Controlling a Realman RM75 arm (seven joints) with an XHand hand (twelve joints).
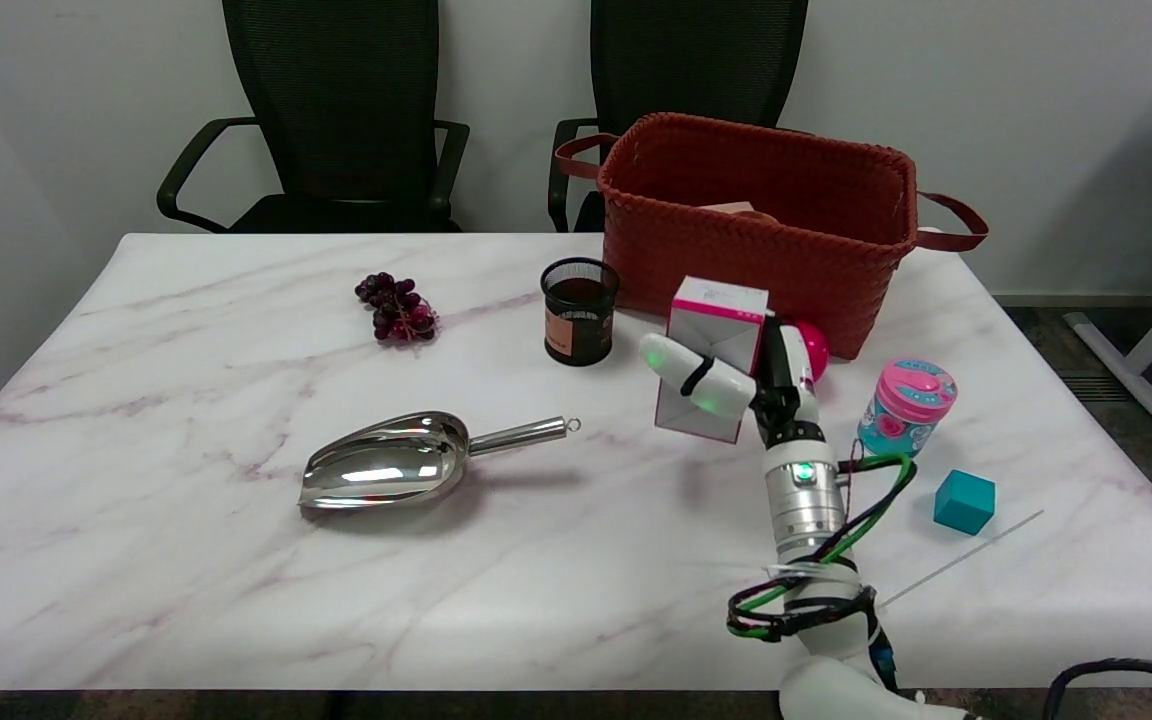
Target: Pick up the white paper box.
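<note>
So right of centre in the frame the right hand (736, 385) has its fingers (691, 375) wrapped across the front face of the white paper box (716, 330), clamped on it, with the rest of the hand tucked behind the box's right edge. The box sits tilted and its lower corner looks clear of the marble table (236, 600), so it's probably already off the surface or just leaving it, though that's hard to call from this angle. Gripping across the flat faces makes sense: it's thin card with a pink band near the top, so squeezing the broad sides should hold it without crumpling a corner, as long as the squeeze stays gentle. Just behind it, upper right of centre, is a red woven basket (836, 250) with loop handles, and a pink round thing peeks out between box and basket, mostly hidden. To the left there's a black mesh cup (578, 310), a bunch of dark grapes (396, 307) further left, and a shiny steel scoop (396, 470) lying lower left. Right of the arm are a pink-lidded teal cup (906, 408) and a small teal cube (964, 501).
</note>
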